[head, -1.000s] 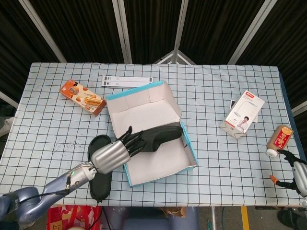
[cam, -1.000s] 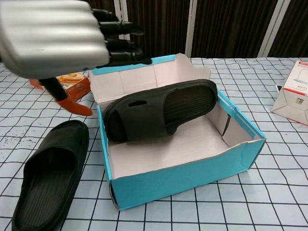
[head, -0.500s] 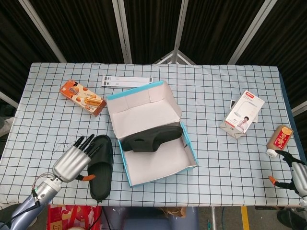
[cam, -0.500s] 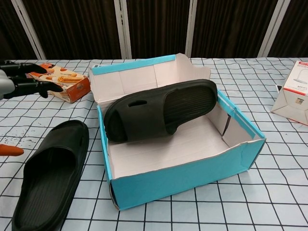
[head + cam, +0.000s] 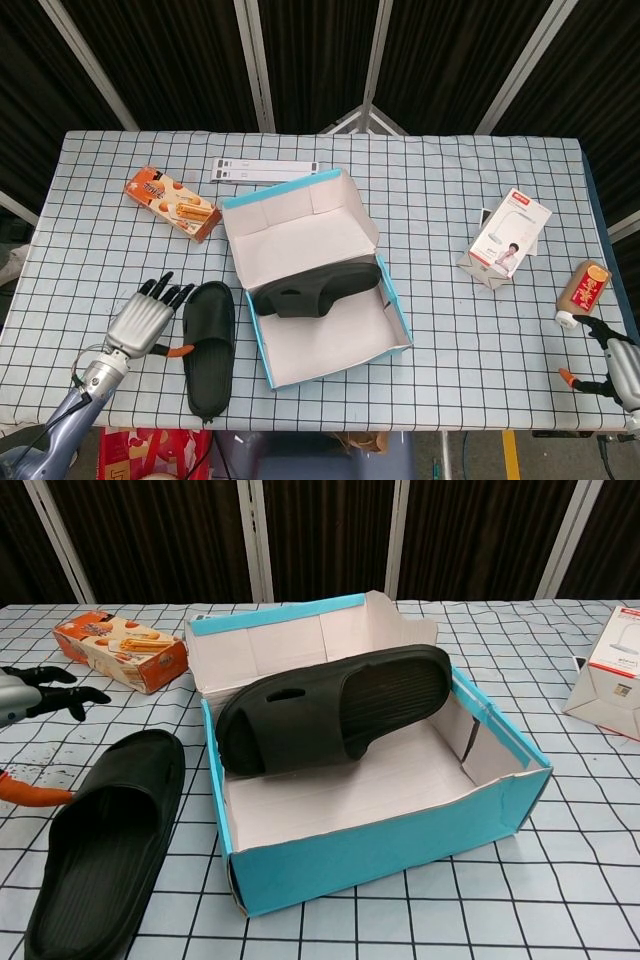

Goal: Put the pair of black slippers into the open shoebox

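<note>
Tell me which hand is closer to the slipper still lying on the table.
Left. The left hand sits just beside the slipper on the table, fingers spread. The right hand is far off at the table's opposite edge.

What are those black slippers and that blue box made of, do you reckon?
The slippers, one in the box and one on the table, look like moulded foam or rubber: matte, one piece, ribbed footbed. The shoebox looks like thin cardboard, turquoise outside and plain white inside, with folded flaps and creased edges.

One slipper [image 5: 318, 289] in shoebox [image 5: 396, 309], other slipper [image 5: 208, 347] just left
</note>
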Available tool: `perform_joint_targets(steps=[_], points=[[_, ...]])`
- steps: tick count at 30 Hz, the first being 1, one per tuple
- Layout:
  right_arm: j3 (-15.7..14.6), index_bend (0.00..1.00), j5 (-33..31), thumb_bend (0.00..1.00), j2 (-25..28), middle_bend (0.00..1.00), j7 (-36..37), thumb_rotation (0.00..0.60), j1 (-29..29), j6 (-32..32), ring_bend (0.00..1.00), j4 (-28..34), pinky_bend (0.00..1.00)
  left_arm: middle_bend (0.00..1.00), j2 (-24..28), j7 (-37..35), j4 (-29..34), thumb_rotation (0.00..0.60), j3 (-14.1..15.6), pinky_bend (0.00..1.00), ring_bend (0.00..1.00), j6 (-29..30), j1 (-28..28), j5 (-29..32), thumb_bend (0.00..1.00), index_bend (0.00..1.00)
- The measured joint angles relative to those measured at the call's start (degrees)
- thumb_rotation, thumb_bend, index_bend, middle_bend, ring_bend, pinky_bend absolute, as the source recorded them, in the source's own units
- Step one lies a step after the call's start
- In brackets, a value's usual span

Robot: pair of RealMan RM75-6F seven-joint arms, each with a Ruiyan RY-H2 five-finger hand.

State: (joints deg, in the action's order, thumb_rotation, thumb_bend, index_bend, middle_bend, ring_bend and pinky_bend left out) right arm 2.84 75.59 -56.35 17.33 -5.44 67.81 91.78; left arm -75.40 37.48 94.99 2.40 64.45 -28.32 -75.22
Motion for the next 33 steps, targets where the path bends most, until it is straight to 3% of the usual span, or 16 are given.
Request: perform_joint_targets(steps=[5,20,33], points=[[0.0,0.21,0.0,0.23,0.1,0.2,0.1,0.6,-0.1,-0.1,0.25,0.0,0.21,0.2,-2.8,-1.4,-4.1,0.208,-0.5,0.23,0.1,0.5,-0.2,-2.4,0.2,0.0],[-0.2,0.21,0.2,0.23,0.3,0.2,0.5,0.6,-0.1,-0.5,0.25,0.2,0.21,0.22,-7.8,-4.5,-10.2,0.355,-0.8,0.24,0.11,0.0,-0.6,-5.4,0.2,0.0],[-0.3,0.21,0.2,0.23,0.3,0.2,1.1,0.6,-0.2,-0.6,0.25,-0.1,0.21,0.27,-10.3,-3.8,-12.3,0.576,-0.9,0.24,0.11,-1.4,-0.9,-5.7,0.2,0.0]])
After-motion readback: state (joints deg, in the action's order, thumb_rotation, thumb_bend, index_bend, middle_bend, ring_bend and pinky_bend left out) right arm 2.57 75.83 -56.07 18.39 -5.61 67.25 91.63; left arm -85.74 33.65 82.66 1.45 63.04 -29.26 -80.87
